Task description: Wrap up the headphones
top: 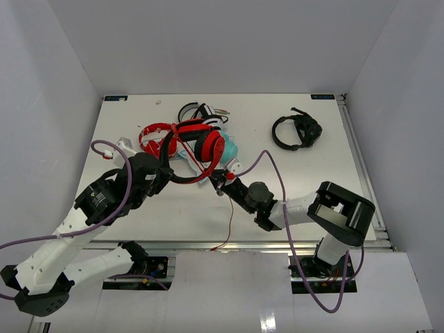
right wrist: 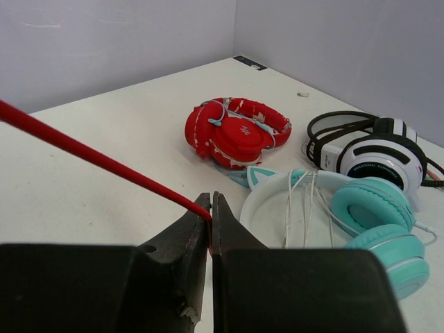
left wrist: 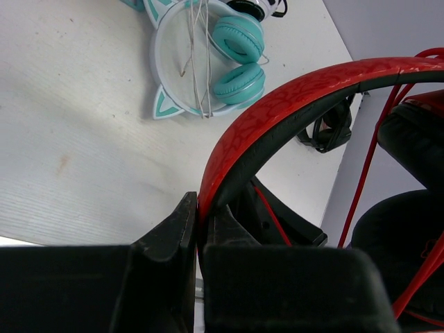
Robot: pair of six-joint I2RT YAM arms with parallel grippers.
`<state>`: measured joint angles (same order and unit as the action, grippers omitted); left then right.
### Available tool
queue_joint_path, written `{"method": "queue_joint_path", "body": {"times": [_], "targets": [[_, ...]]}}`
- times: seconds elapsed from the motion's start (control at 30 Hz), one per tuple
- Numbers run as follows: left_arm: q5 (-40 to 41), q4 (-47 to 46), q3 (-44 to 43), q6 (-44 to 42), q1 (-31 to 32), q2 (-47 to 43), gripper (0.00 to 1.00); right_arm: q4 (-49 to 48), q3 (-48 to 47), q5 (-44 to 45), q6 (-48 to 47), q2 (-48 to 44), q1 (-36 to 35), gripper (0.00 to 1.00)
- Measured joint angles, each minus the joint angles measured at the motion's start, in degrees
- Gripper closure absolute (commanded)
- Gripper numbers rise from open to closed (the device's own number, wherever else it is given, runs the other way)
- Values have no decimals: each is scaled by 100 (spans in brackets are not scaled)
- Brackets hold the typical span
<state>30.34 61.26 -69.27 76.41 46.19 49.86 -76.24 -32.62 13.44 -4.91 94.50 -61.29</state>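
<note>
The headphones (top: 199,142), with a black-and-red headband and round red-and-black ear cups, are held up over the middle of the table. My left gripper (top: 165,173) is shut on the headband (left wrist: 291,104); its jaws (left wrist: 198,211) pinch the band's lower end, and the ear cups (left wrist: 409,166) hang at the right. My right gripper (top: 220,179) is shut on the thin red cable (right wrist: 90,156), jaws (right wrist: 211,206) closed around it. The cable (top: 229,222) trails down to the table's near edge.
A smaller all-red pair (top: 154,137) (right wrist: 236,132), a teal-and-white cat-ear pair (right wrist: 347,208) (left wrist: 222,55) and a white-and-black headset (top: 201,112) (right wrist: 374,149) lie clustered at the back centre. An all-black headset (top: 297,132) lies at the back right.
</note>
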Motion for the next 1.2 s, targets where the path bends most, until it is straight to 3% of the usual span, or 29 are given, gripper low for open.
{"method": "queue_joint_path", "body": {"times": [0.17, 0.27, 0.5, 0.67, 0.97, 1.2], "targets": [[-182, -157, 258, -448, -34, -247, 100, -208, -25, -107, -50, 164, 168, 92], [-402, -489, 541, -1018, -51, -399, 100, -242, -28, -221, -48, 207, 252, 87], [-1644, -1378, 873, -2091, -9, -915, 100, 6, -2, -308, 15, 229, 613, 81], [-2063, -1778, 1119, -2279, 4, -1160, 100, 28, -10, -280, 18, 323, 655, 92], [-2333, -1856, 1270, -2585, 1, -1215, 100, 101, -22, -279, 59, 538, 747, 92], [-3345, -1994, 1271, -3911, -12, -1215, 100, 149, 314, -851, 493, 144, 1514, 92]]}}
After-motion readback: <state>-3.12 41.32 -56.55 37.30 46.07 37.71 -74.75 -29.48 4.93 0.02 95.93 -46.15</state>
